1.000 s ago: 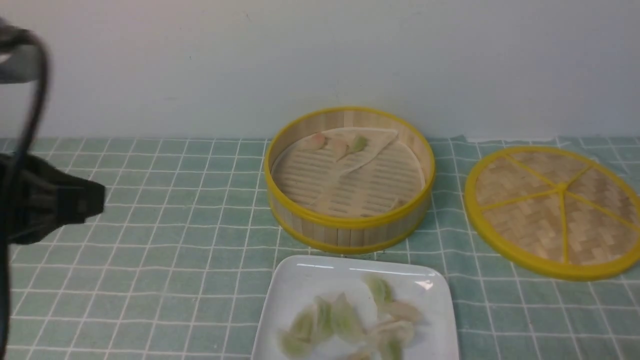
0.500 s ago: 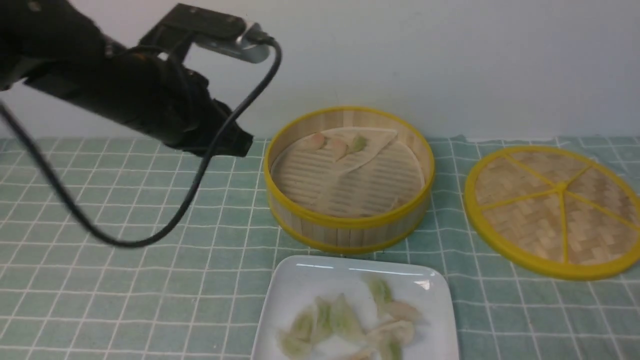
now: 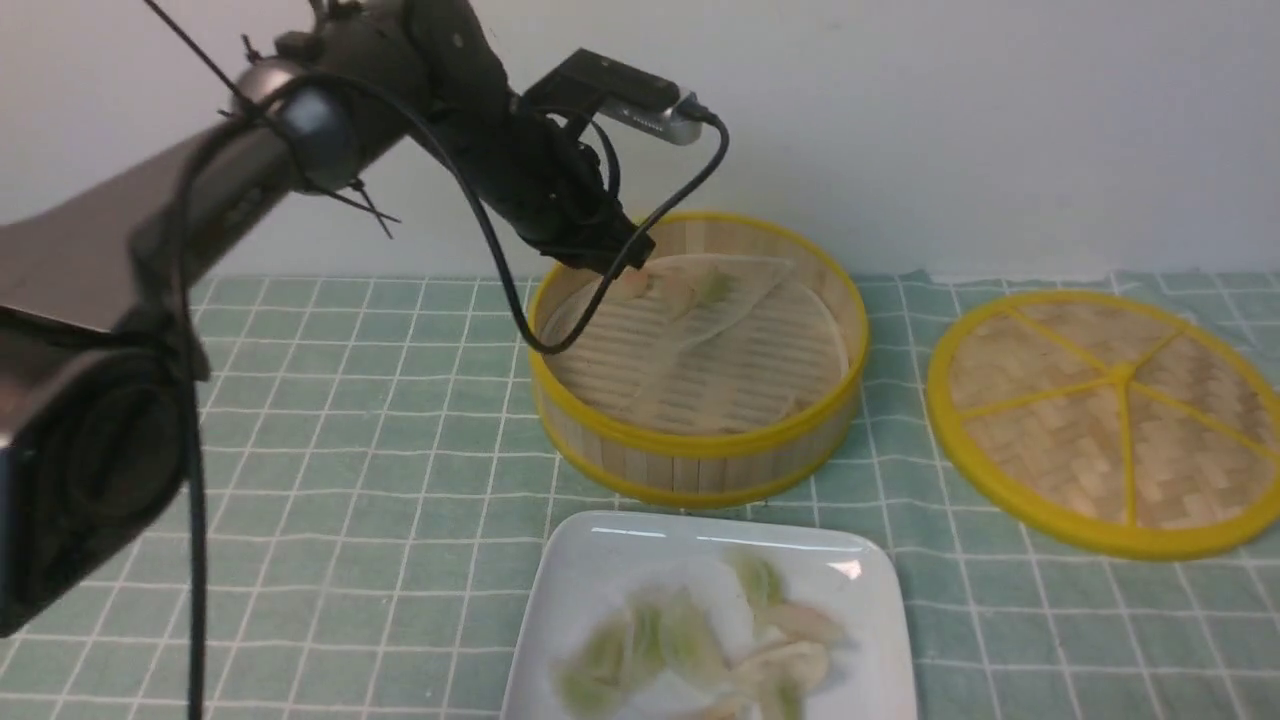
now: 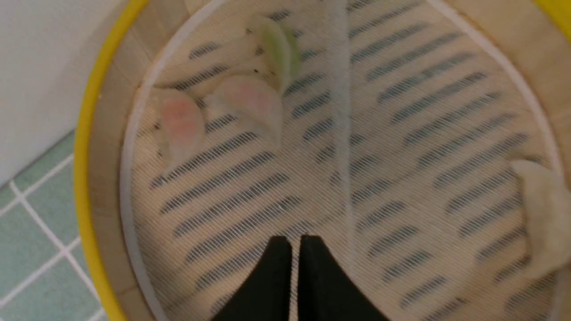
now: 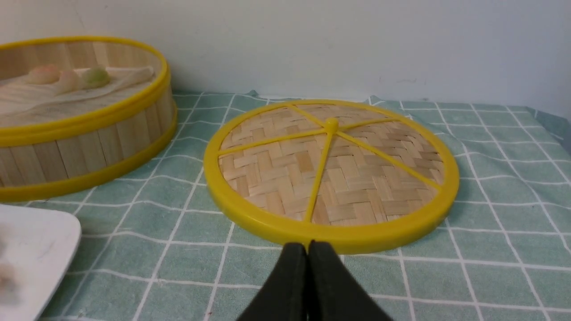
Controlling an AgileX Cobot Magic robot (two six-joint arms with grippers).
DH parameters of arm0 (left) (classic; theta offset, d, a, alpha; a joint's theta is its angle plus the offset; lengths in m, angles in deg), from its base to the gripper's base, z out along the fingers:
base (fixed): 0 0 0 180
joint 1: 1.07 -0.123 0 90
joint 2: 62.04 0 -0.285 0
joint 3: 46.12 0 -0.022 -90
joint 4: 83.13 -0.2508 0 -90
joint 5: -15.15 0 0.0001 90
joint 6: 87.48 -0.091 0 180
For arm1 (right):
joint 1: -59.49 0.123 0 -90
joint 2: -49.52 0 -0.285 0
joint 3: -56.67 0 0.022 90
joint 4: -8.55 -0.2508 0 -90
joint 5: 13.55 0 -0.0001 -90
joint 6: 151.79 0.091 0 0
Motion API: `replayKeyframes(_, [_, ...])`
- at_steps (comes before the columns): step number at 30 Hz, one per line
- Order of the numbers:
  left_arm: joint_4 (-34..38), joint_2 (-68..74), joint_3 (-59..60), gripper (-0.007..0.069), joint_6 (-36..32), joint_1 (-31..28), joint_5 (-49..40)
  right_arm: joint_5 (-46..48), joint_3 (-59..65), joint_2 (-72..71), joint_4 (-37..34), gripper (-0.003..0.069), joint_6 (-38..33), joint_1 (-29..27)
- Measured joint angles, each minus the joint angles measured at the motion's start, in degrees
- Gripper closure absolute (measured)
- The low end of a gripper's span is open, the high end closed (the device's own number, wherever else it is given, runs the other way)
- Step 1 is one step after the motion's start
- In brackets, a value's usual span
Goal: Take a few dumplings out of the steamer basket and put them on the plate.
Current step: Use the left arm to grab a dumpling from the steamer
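Note:
The steamer basket (image 3: 700,445) stands at the back middle with a pale liner. At its back lie two pink dumplings (image 4: 178,125) (image 4: 250,104) and a green dumpling (image 4: 276,49); the green one also shows in the front view (image 3: 716,286). My left gripper (image 3: 622,258) hangs over the basket's back left rim, shut and empty (image 4: 294,238), short of the dumplings. The white plate (image 3: 600,560) at the front holds several dumplings (image 3: 700,640). My right gripper (image 5: 308,245) is shut and empty, low over the cloth; it is out of the front view.
A flat woven lid (image 3: 1110,420) with yellow spokes lies right of the basket, just ahead of my right gripper (image 5: 330,169). Another pale dumpling (image 4: 542,214) lies by the basket's wall. A green checked cloth (image 3: 350,450) covers the table. A wall stands close behind.
My left arm has swung in from the far left and reached forward; its gripper now hangs over the basket's back left rim. The dumplings, plate and lid have not moved.

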Motion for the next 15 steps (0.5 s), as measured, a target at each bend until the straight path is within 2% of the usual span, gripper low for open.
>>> replayKeyframes(5, [-5.4, 5.9, -5.5, 0.0516, 1.0, 1.9, 3.7, 0.0, 0.0, 0.0, 0.0, 0.0673, 0.0, 0.0])
replayKeyframes(12, [-7.7, 11.0, -5.8, 0.0342, 3.0, 2.3, 10.8, 0.0, 0.0, 0.0, 0.1, 0.0673, 0.0, 0.0])
replayKeyframes(13, [-7.7, 11.1, -5.8, 0.0337, 3.0, 2.3, 11.0, 0.0, 0.0, 0.0, 0.1, 0.0673, 0.0, 0.0])
replayKeyframes(14, [-8.2, 11.8, -5.8, 0.0296, 3.2, 2.3, 12.3, 0.0, 0.0, 0.0, 0.1, 0.0673, 0.0, 0.0])
replayKeyframes(15, [-8.2, 11.9, -5.8, 0.0296, 3.2, 2.3, 12.4, 0.0, 0.0, 0.0, 0.1, 0.0673, 0.0, 0.0])
